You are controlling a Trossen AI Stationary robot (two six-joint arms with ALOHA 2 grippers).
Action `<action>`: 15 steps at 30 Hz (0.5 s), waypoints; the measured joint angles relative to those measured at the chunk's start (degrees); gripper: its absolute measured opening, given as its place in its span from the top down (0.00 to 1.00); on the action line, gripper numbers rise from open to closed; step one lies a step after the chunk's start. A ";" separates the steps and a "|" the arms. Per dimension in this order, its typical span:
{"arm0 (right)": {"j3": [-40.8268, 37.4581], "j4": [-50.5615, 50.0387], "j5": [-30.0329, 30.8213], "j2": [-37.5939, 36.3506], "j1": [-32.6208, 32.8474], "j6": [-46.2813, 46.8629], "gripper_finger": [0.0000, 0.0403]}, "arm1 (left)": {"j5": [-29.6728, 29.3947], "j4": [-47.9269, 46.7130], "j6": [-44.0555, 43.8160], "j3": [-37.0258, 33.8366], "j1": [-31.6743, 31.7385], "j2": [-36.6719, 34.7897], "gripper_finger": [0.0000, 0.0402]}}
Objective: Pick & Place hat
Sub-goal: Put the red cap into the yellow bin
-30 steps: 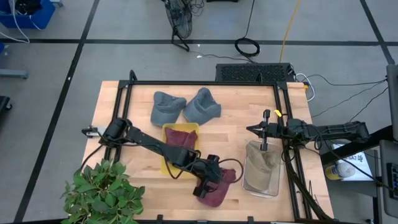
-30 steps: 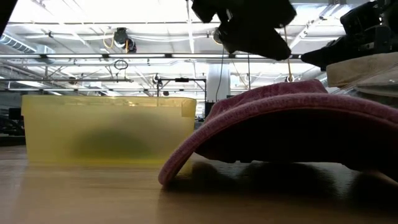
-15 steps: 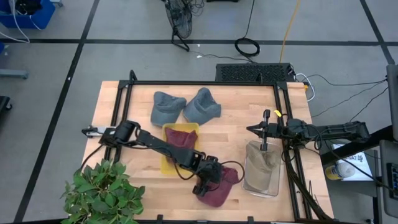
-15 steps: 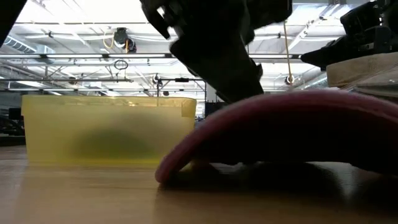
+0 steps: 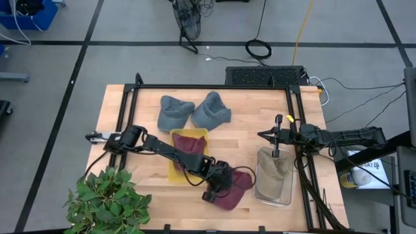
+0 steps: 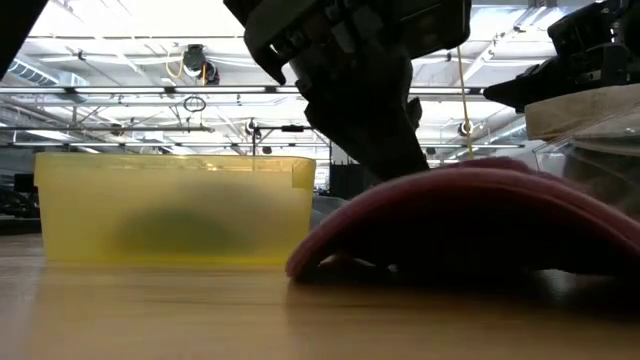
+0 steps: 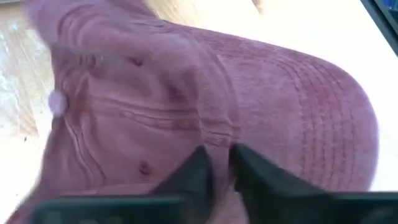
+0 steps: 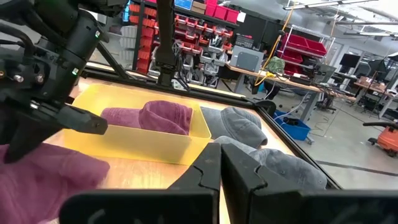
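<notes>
While the right gripper (image 5: 268,135) waits clenched over the clear bin (image 5: 273,188), the left gripper (image 7: 216,168) is far nearer, its jaws pinching a fold of the maroon hat (image 5: 229,192), which lies directly under them on the counter (image 5: 123,117) beside the yellow bin (image 5: 174,170).

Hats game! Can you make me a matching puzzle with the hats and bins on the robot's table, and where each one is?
Column one:
1. maroon hat
2. two grey hats
3. tan hat
4. second maroon hat

Column two:
A. in the clear bin
B. in the yellow bin
C. on the bare wood, side by side at the table's far edge
D. under the left gripper, which pinches it

Pairs: 1-D, 2-C, 3-A, 4-B
</notes>
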 joint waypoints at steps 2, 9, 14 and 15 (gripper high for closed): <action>0.00 0.00 0.00 -0.01 0.00 -0.24 1.00 | 0.42 -0.03 0.51 0.24 -0.02 0.06 0.94; 0.00 0.16 0.02 -0.01 0.00 -1.51 1.00 | -0.37 -7.59 1.73 4.91 -1.49 -1.53 0.98; 0.02 0.21 0.04 -0.01 -0.01 -1.93 1.00 | -8.07 -10.77 0.09 9.41 -3.03 -6.38 0.98; 0.02 0.20 0.04 -0.01 -0.02 -1.95 1.00 | -9.53 -11.06 0.07 10.34 -3.26 -7.50 0.98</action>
